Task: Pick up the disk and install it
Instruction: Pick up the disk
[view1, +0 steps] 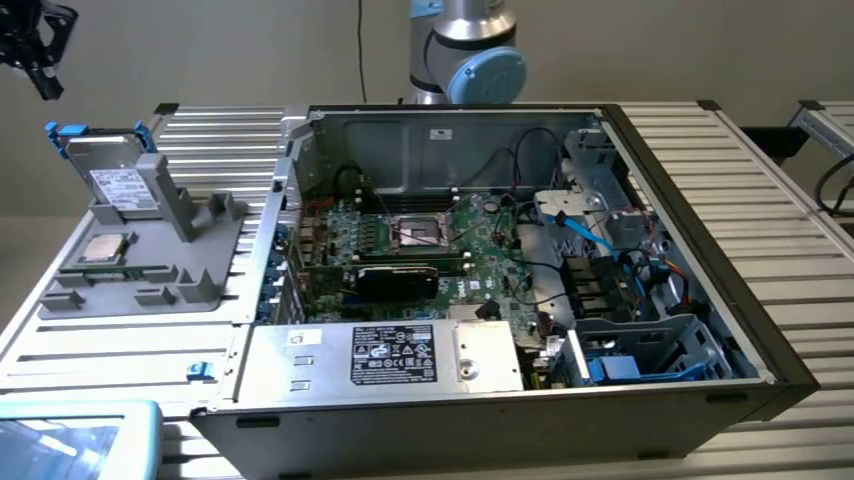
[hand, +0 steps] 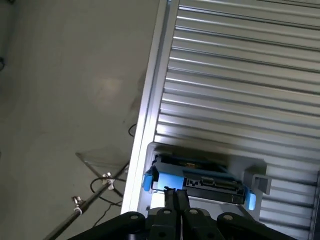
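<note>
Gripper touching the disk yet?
Apart. The exterior view shows the gripper up above the disk, with a clear gap between them.

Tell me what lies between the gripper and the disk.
Nothing; in the exterior view, bare air separates the gripper from the disk.

Wall (view1: 200, 50): plain beige, behind the table's far edge.
Table (view1: 747, 170): ribbed silver metal slats.
Floor (hand: 60, 100): smooth, pale grey-beige.
Stand legs (hand: 95, 196): thin metal, on the floor beside the table's edge.
</note>
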